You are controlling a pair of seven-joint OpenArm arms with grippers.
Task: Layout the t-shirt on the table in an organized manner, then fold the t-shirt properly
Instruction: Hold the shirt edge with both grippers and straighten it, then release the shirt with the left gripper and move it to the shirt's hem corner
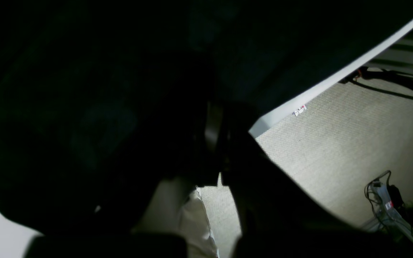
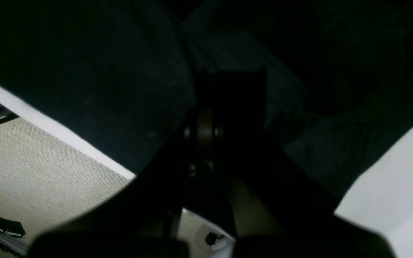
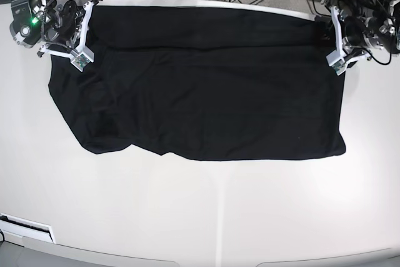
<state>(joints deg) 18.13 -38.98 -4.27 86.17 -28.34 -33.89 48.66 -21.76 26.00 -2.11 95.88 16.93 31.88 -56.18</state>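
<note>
Matt black cloth t-shirt (image 3: 206, 92), smooth glossy white table (image 3: 200, 211), rough woven beige carpet (image 1: 346, 143)

Both pincers (image 3: 94, 14) (image 3: 325, 26) closed, apart

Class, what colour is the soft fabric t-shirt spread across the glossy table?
Plain black t-shirt, seen best in the base view against the white table.

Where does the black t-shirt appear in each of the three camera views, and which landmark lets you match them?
Left wrist: t-shirt fills the upper left.
Right wrist: t-shirt covers the top.
Base: t-shirt lies spread across the far half.
Shared landmark: the white table edge.
</note>
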